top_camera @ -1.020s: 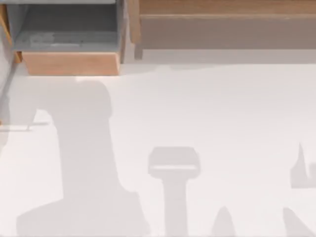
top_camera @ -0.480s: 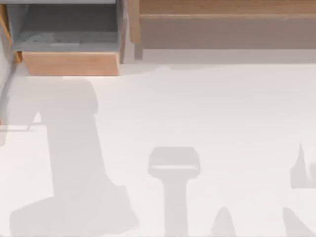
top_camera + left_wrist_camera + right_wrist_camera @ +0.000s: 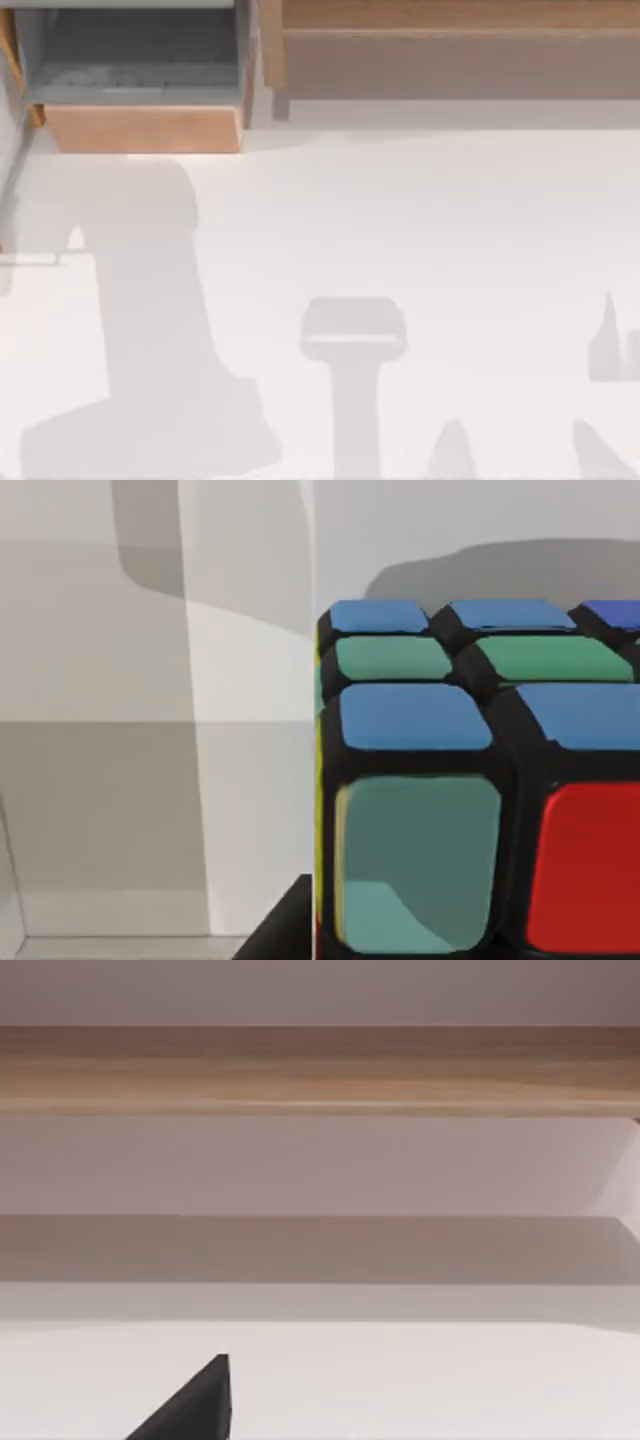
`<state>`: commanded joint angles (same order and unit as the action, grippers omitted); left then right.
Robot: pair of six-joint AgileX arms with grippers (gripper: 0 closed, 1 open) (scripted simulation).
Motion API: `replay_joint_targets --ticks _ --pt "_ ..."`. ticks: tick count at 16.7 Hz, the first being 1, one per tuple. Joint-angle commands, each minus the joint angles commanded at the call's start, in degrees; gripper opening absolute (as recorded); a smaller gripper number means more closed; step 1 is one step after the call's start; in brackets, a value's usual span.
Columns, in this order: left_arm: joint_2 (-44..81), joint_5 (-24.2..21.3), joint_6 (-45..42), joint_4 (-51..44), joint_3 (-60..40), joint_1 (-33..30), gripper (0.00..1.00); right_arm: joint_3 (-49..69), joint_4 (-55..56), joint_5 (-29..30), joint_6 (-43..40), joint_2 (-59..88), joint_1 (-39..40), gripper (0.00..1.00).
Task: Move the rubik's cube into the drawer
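Left wrist view — rubik's cube [image 3: 480, 780] close

Count: one rubik's cube [image 3: 480, 780]. One drawer [image 3: 140, 125], pulled open. One long wooden shelf ledge [image 3: 450, 30].

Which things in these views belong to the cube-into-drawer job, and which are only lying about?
Part of the job:
- rubik's cube, close in front of the left wrist camera, grey walls behind it
- drawer, pulled open at the table's far left

Just there:
- long wooden shelf ledge along the far edge
- white table
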<state>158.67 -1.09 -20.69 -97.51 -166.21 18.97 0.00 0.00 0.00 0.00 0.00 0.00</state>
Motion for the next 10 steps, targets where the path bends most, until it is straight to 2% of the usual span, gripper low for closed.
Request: replay_joint_targets --ticks 4,10 --pt "0.0 0.0 0.0 0.0 0.0 0.0 0.98 0.0 0.0 0.0 0.0 0.0 0.0 1.00" --pt "0.0 0.0 0.0 0.0 0.0 0.0 1.00 0.0 0.0 0.0 0.0 0.0 0.0 1.00"
